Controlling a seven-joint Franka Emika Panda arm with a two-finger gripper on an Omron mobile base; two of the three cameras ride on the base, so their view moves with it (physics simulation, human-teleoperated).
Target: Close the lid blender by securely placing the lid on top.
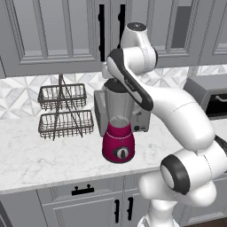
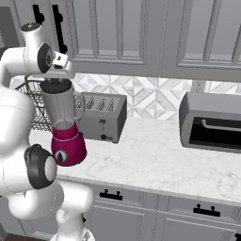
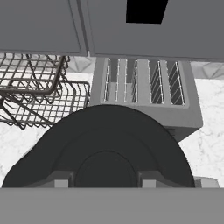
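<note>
black lid (image 3: pixel 105 144) sits nearest the hand camera, clenched in the tool (image 3: pixel 105 181), right at the mouth of the blender (image 1: pixel 118 126). blender stands on the counter (image 1: pixel 40 155), in front of the toaster (image 2: pixel 101 115), beside the wire rack (image 1: pixel 64 111).

Kitchen: marble counter (image 2: pixel 155 162), cabinets (image 2: pixel 141 28), probably toaster (image 2: pixel 101 117).

Kitchen counter, counted by kind

One blender (image 1: pixel 118 133), one black lid (image 3: pixel 103 146), one toaster (image 2: pixel 102 116), one two-tier wire basket rack (image 1: pixel 64 111), one toaster oven (image 2: pixel 212 123), one robot arm (image 1: pixel 173 115).
</note>
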